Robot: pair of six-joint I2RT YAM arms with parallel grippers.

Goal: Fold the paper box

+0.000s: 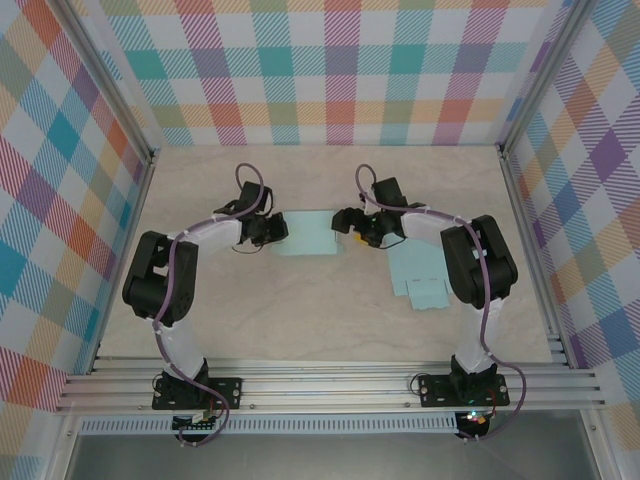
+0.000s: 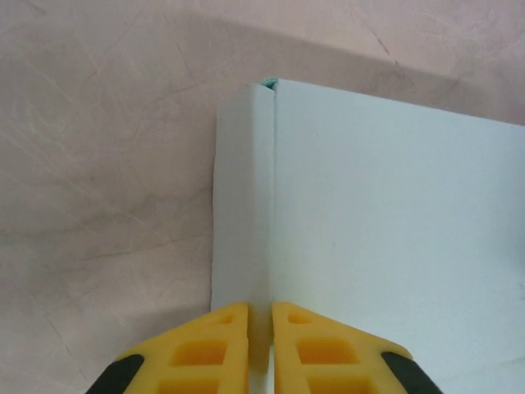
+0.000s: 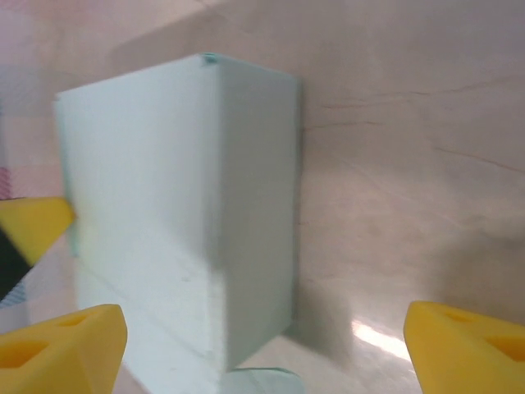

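Box fold: grip status
Top view: paper box (image 1: 305,235) is seen mid-table, between left gripper (image 1: 277,230) and right gripper (image 1: 345,222). Left wrist: jaws are pinched shut on the box's folded edge. Right wrist: jaws are held wide apart, box just ahead.

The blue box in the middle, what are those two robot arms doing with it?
The two arms are working on a pale blue paper box on the table. The left gripper is pinched shut on a thin folded edge of the box. The right gripper is wide open at the box's other side and is not gripping it. Another flat paper piece lies on the table by the right arm.
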